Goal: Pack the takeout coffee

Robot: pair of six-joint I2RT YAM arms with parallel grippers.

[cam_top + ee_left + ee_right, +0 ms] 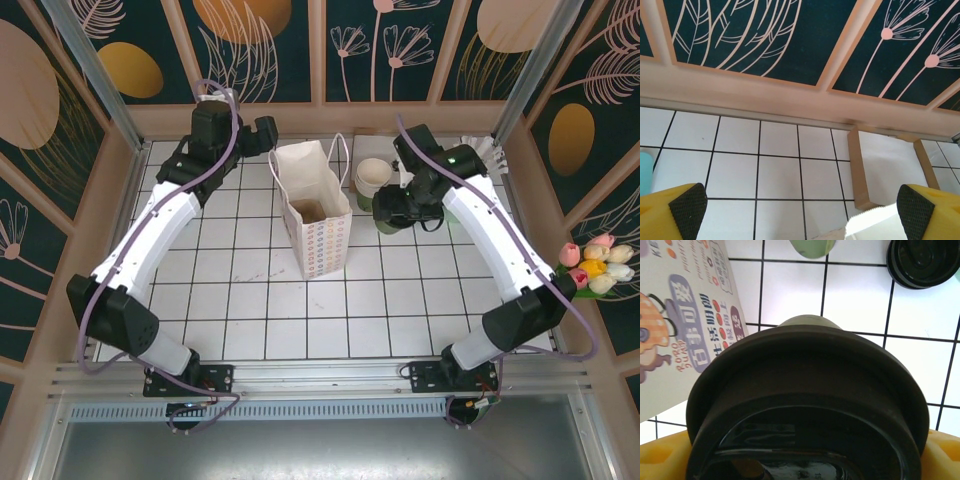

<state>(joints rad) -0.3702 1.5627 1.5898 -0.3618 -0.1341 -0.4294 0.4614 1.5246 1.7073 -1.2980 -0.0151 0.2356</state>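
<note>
- Nearest the arm bases, the white tiled tabletop [250, 300] carries the white paper bag [318, 240]. It stands upright near the middle with its mouth open upward. A brownish patch shows deep inside, and I cannot tell what it is.
- Just right of the bag, the right gripper [392, 215] has the takeout coffee [805, 390]. In the right wrist view its jaws are closed onto the cup's upper part, with yellow fingers [660, 455] showing on either side of the black lid and a bit of green cup body past the rim.
- The coffee is therefore outside the bag, close beside its printed right wall. I cannot tell whether the cup's base rests on the tiles or hangs above them.
- A little farther back stands the stack of lidless green cups [372, 178], with loose black lids [920, 262] lying on the tiles to its side. Neither belongs to this job.
- Farthest back, by the rear wall and left of the bag's top, the left gripper [800, 212] hangs with its jaws spread wide. Its black pads [687, 207] are far apart with nothing between them. A white saw-toothed edge at the bottom of the left wrist view is probably the bag's rim.
- By my judgement the grasp is done and the packing itself is not. What remains is to raise the cup above the bag's rim, carry it left over the opening, lower it in upright and let go.
</note>
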